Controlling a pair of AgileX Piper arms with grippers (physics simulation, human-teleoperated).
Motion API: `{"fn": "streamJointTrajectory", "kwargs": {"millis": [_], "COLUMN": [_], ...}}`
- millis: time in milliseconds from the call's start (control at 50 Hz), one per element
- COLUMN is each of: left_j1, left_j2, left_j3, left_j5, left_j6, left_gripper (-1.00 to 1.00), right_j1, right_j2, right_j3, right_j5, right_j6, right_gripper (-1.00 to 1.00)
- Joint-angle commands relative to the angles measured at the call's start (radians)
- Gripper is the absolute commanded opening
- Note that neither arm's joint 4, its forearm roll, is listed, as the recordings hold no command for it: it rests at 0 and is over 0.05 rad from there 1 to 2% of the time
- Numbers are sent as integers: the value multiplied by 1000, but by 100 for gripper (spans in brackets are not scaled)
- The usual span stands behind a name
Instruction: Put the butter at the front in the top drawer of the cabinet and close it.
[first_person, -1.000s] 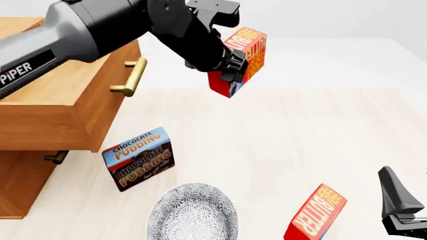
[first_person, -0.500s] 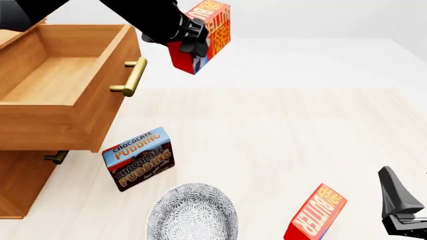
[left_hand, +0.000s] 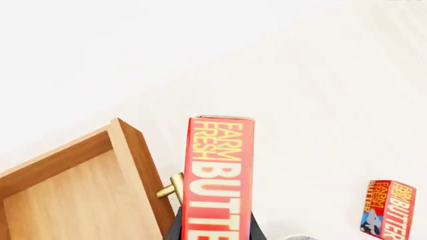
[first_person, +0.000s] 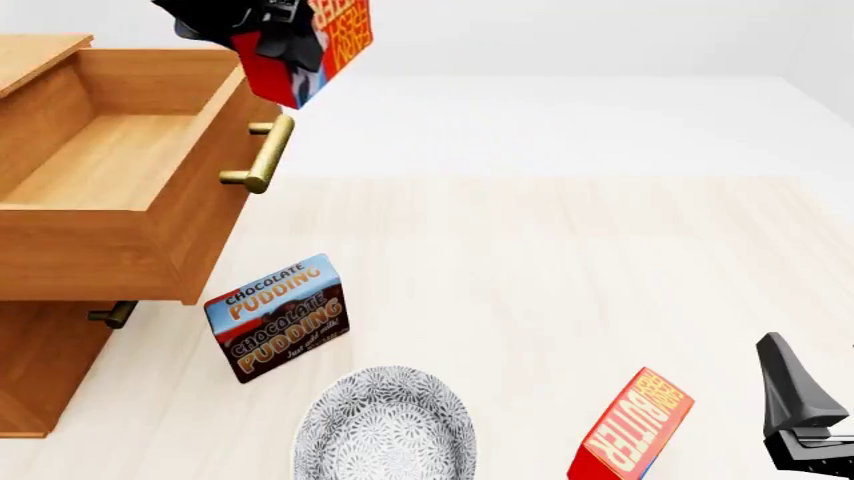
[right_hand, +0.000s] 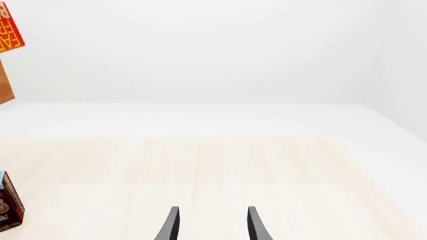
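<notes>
The butter (first_person: 327, 40), a red carton with an orange lettered face, hangs tilted at the top of the front view, above the front corner of the open top drawer (first_person: 127, 165) and its brass handle (first_person: 264, 155). My left gripper (first_person: 284, 42) is shut on it; the arm is mostly out of frame. In the left wrist view the butter (left_hand: 219, 170) stands between dark fingers (left_hand: 175, 229), with the top drawer (left_hand: 73, 197) beside it. The cabinet (first_person: 40, 370) stands at the left. My right gripper (right_hand: 212, 225) is open and holds nothing, low at the near right (first_person: 801, 415).
A look-alike butter carton (first_person: 630, 428) leans at the near right, also seen small from the left wrist (left_hand: 388, 207). A Chocolate Pudding box (first_person: 278, 318) stands in front of the cabinet. A patterned grey plate (first_person: 384, 428) lies at the near edge.
My left gripper has carried the butter left and up, from over the table's middle to above the drawer's front corner. The arm no longer covers the drawer. The right arm is still.
</notes>
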Motion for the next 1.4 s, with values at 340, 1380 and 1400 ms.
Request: {"fn": "streamJointTrajectory", "kwargs": {"millis": [340,1380,1400], "left_j1": [200,447,446], "left_j2": [-169,-313,-305], "left_j3": [136,378,378], "left_j5": [14,-21,-23], "left_j6": [57,-28,-38], "left_gripper": [-100,-100,-100], "right_j1": [0,0,0], "right_j2": [1,1,1], "right_j3": [0,0,0], "right_j5": [0,0,0], "right_j6": [1,1,1], "right_gripper": [100,100,100]}}
